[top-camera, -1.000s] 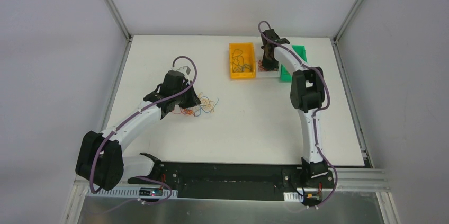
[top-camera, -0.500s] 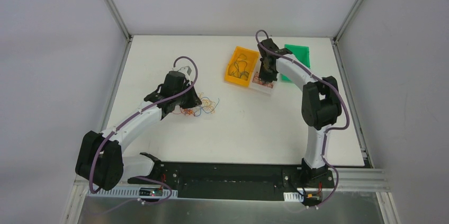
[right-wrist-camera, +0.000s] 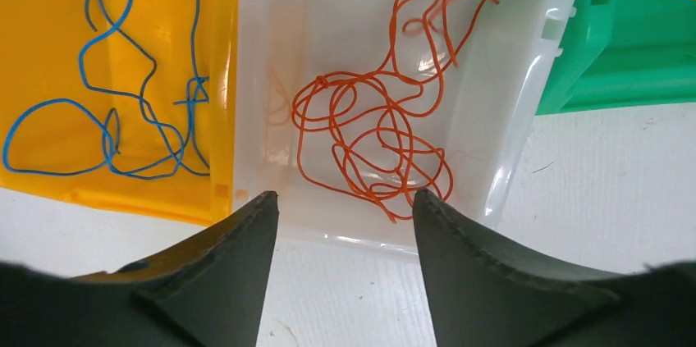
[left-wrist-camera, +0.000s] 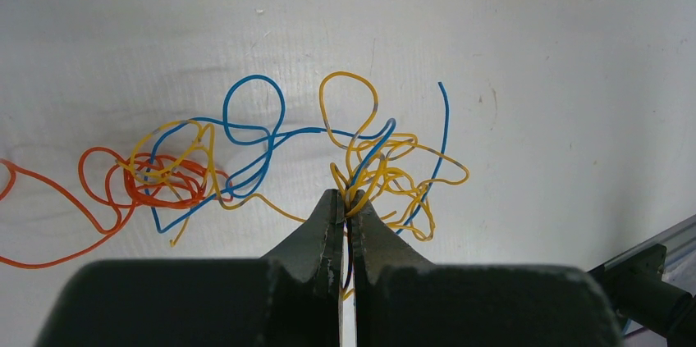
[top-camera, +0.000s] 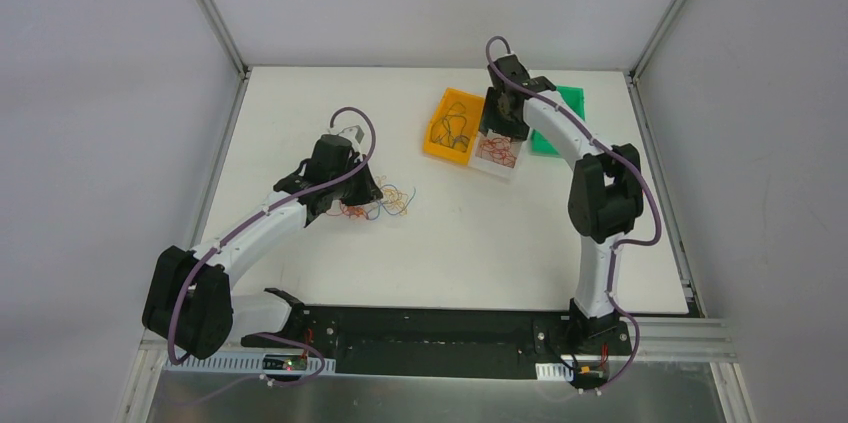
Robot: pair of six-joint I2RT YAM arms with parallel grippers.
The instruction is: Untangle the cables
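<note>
A small clump of cables [top-camera: 378, 203] lies on the white table left of centre. In the left wrist view it spreads as yellow [left-wrist-camera: 386, 168], blue [left-wrist-camera: 253, 121] and orange [left-wrist-camera: 131, 187] curly wires. My left gripper [left-wrist-camera: 345, 202] is shut on yellow and blue strands of the cables at the clump's near edge. My right gripper [right-wrist-camera: 345, 199] hangs open above the near rim of a clear bin [right-wrist-camera: 345, 2] that holds loose orange wire [right-wrist-camera: 369, 134]; nothing is between its fingers.
An orange bin [top-camera: 452, 124] with blue and dark wires sits left of the clear bin [top-camera: 496, 151]. A green bin [top-camera: 560, 118] with yellow wire stands to the right. The orange and clear bins lie skewed at the table's back.
The right gripper has opened and lifted above the clear bin, leaving orange wire in it. The orange and clear bins were shoved askew earlier. The left arm has stayed still.
</note>
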